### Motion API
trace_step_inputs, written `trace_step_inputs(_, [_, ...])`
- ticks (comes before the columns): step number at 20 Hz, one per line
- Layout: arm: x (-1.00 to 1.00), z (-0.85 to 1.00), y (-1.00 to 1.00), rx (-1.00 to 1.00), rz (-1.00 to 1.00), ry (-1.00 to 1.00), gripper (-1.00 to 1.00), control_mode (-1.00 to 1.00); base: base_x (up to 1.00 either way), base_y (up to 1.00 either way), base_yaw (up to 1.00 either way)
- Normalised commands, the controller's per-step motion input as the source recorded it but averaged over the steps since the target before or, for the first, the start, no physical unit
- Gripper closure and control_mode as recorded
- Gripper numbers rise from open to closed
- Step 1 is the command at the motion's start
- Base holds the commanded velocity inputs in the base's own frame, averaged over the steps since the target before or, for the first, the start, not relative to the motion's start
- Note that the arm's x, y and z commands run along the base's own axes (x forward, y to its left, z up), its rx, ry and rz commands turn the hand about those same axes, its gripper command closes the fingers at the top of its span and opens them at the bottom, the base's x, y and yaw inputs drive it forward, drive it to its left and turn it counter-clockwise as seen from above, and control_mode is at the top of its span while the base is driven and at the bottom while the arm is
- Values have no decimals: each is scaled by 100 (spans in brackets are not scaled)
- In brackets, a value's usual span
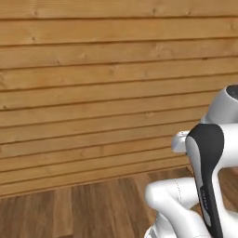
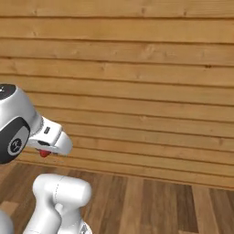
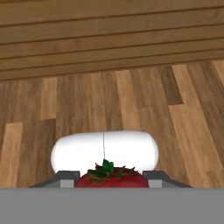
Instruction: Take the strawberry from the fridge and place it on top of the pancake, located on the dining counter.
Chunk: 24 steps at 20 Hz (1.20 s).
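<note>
Nearest to us in the hand view, the strawberry (image 3: 109, 177) sits at six o'clock, its green leafy cap pointing toward twelve, wedged between the two dark fingertips (image 3: 66, 178) of the end effector (image 3: 109, 180). The jaws are closed on the berry, one tip touching each flank. In the right base view the same berry (image 2: 44, 153) peeps out as a red speck beneath the white hand, at about nine o'clock in that frame.

We judge that we are in the carrying step, with the fruit out of the fridge and the pancake yet to be reached. To do it well, we should keep the clamp steady, hold the hand level and avoid sharp swings while the base drives, since so small and soft a fruit could slip or bruise.

Beyond the hand lies the wooden plank floor (image 3: 131, 100), running toward twelve o'clock. Farthest off stands the horizontal wood-slat wall (image 1: 93, 69). We cannot yet see any counter ahead to aim for.
</note>
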Motion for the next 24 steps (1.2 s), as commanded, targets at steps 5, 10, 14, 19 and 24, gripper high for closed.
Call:
trace_step_inputs(5, [0,0,0,0,0,0,100,100,100,13,18])
trace_step_inputs(10, [0,0,0,0,0,0,100,100,97,29,34])
trace_step_inputs(14, [0,0,0,0,0,0,100,100,79,35,62])
trace_step_inputs(19, [0,0,0,0,0,0,100,100,54,22,77])
trace_step_inputs(24, [0,0,0,0,0,0,100,100,65,5,84])
